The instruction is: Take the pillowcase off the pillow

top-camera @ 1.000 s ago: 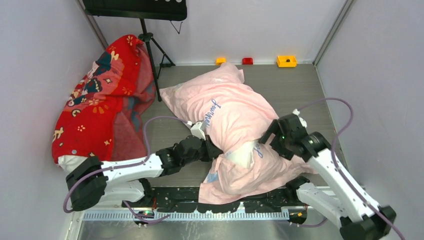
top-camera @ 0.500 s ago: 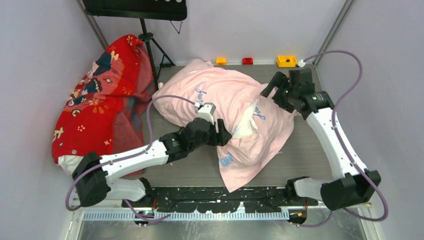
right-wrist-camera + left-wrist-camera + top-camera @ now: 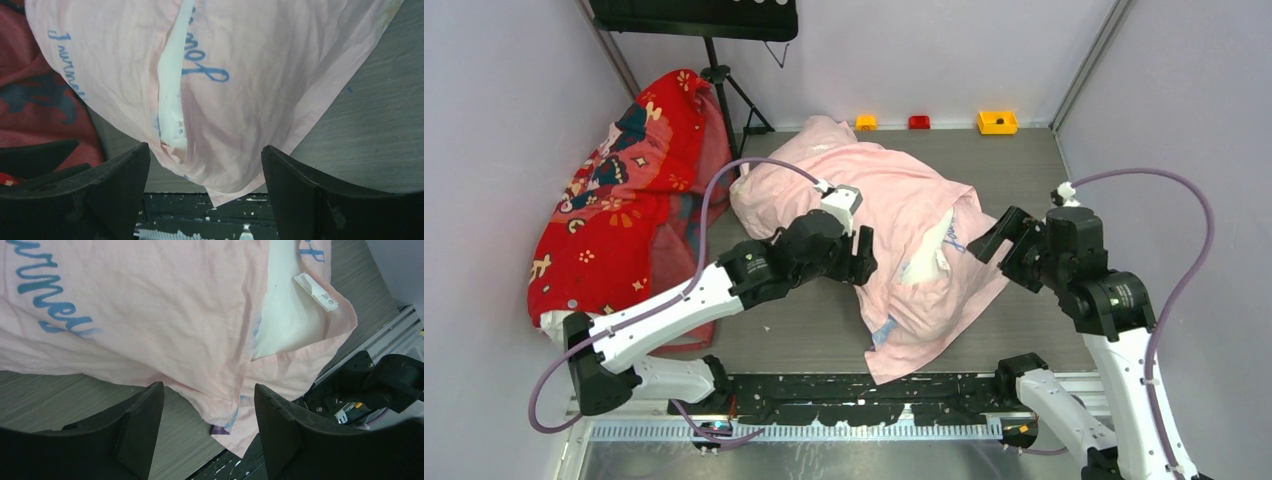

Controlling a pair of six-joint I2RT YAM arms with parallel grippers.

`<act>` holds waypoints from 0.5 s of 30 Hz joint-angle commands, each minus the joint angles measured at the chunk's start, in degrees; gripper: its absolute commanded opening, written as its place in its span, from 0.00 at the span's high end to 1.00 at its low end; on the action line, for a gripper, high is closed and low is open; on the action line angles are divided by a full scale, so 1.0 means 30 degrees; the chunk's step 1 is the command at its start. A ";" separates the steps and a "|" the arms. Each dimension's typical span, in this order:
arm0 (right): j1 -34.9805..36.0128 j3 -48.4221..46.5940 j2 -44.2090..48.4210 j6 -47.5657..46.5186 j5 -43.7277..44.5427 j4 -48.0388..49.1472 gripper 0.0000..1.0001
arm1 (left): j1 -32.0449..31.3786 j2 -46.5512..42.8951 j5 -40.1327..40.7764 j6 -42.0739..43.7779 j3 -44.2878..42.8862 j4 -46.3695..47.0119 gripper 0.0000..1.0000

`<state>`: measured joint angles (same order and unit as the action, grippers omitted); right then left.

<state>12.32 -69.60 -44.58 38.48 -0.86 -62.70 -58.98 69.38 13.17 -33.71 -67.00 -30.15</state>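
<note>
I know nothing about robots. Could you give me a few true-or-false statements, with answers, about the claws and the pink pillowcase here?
1. The left claw and right claw are both open, gripping nothing. True.
2. The pink pillowcase is fully off the white pillow. False: the pillow shows only through the case's opening; the rest is covered.
3. The lettering on the pink case is red. False: it is blue.
4. A red patterned pillowcase lies by the left wall. True.
5. The yellow bin sits on the pink pillowcase. False: it stands by the far wall, apart from it.
</note>
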 commanded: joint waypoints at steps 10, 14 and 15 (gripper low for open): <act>0.2126 0.3232 -0.2154 0.2306 -0.2537 0.3338 0.17 | -0.0690 0.5565 -0.0961 0.4610 -0.7074 -0.2126 0.23; 0.2290 0.3846 -0.1994 0.2115 -0.0755 0.2561 0.27 | -0.1258 0.7044 -0.1187 0.4897 -0.8254 -0.2227 0.23; 0.2286 0.4145 -0.1713 0.2192 -0.0154 0.2222 0.28 | -0.1397 0.7399 -0.1232 0.4945 -0.8549 -0.2265 0.23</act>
<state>18.94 -59.16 -51.75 44.51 -7.40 -55.72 -61.34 89.19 11.31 -21.26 -88.49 -35.62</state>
